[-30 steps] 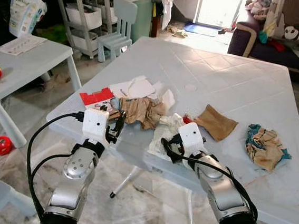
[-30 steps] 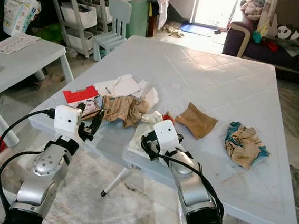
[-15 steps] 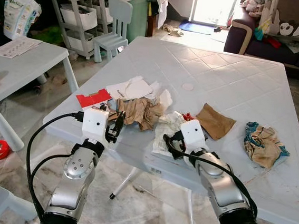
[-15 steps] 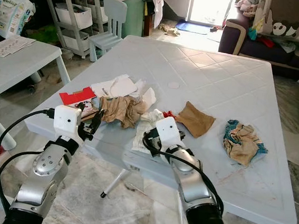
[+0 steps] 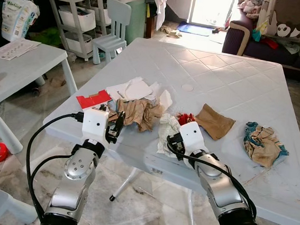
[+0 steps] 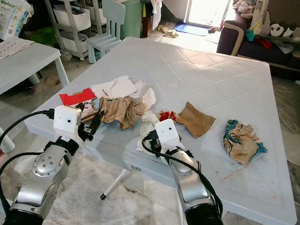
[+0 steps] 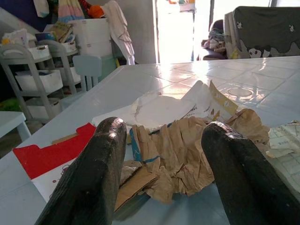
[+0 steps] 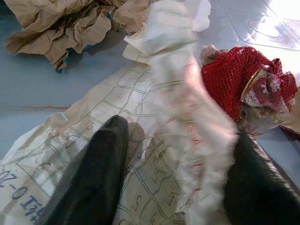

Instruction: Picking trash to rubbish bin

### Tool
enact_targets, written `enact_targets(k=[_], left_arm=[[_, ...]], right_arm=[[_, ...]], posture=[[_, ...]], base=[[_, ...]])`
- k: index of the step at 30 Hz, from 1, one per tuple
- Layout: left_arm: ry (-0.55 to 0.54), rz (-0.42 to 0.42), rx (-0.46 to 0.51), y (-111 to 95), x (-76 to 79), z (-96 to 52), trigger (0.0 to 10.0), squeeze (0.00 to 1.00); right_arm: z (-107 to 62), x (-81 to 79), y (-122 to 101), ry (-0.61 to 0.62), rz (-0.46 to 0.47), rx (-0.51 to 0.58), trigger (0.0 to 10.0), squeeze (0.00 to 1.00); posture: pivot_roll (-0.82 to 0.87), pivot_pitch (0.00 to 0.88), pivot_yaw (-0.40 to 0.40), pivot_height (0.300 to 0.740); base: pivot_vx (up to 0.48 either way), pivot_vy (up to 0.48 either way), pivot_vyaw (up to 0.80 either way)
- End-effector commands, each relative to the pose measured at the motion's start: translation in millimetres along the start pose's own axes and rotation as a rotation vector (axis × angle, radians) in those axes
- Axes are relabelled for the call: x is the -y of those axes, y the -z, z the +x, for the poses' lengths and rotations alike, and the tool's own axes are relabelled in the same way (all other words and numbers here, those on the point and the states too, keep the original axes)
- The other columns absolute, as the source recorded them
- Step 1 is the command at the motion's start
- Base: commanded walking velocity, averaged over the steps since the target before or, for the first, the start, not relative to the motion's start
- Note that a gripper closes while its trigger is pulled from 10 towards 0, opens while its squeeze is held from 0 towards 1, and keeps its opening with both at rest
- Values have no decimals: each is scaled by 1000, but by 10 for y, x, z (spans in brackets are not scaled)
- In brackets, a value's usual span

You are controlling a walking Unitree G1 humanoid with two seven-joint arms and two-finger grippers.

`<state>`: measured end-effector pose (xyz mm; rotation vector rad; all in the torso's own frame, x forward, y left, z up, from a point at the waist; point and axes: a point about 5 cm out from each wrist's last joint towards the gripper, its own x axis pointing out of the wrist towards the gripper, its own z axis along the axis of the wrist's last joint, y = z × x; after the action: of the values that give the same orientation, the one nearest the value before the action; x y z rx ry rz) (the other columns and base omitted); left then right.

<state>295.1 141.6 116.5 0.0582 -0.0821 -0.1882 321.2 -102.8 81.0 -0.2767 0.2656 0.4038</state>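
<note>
Two grippers at the trash pile, both open

One white table [image 5: 238, 78] carries all the trash. Among it: one crumpled brown paper wad [image 5: 139, 113], one white printed sheet [image 8: 93, 140], one red-and-white card [image 5: 94, 99], one flat brown paper piece [image 5: 214, 122], one teal-and-brown crumpled wad [image 5: 264, 145] (well apart, far right), one red mesh scrap [image 8: 236, 82]. Left gripper [image 7: 161, 173] sits at the near table edge, fingers spread, brown wad just ahead. Right gripper [image 8: 173, 173] has fingers spread astride a raised fold of the white sheet, not clamped.
</note>
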Motion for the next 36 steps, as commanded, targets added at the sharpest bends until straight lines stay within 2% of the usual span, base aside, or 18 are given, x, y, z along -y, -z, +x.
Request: enact_targets(k=[1, 6, 11, 19, 21, 30, 33, 35, 36], left_arm=[[-3, 12, 10, -31, -7, 28, 10000, 0], [15, 4, -4, -14, 10, 32, 10000, 0], [86, -8, -26, 20, 103, 45, 10000, 0], [119, -10, -18, -11, 161, 92, 10000, 0], [101, 15, -3, -51, 146, 110, 10000, 0], [-12, 75, -23, -45, -67, 106, 10000, 0], [-97, 120, -35, -28, -212, 32, 10000, 0], [-127, 115, -63, 26, -264, -17, 10000, 0], [-141, 64, -107, 108, -290, -84, 10000, 0]], right_arm=[[16, -7, 27, -8, 1, -24, 0, 0], [12, -29, 37, -21, 7, -26, 0, 0], [-4, -58, 68, -37, 18, -32, 0, 0], [-6, -73, 75, -41, 24, -33, 0, 0], [-5, -76, 74, -42, 25, -32, 0, 0], [4, -102, 63, -48, 32, -28, 0, 0], [-1, -104, 71, -45, 36, -28, 0, 0], [-2, -105, 77, -44, 38, -29, 0, 0], [-3, -108, 84, -43, 40, -30, 0, 0]], posture=[[-118, 0, -8, 740], [-116, 0, -10, 740], [-116, 0, -9, 740], [-117, 0, -5, 740], [-117, 0, -5, 740], [-112, 0, 3, 740], [-107, 0, 7, 740], [-104, 0, 10, 740], [-101, 0, 10, 740]], base=[[0, 0, 0], [0, 0, 0], [0, 0, 0], [0, 0, 0], [0, 0, 0], [0, 0, 0], [0, 0, 0], [0, 0, 0], [0, 0, 0]])
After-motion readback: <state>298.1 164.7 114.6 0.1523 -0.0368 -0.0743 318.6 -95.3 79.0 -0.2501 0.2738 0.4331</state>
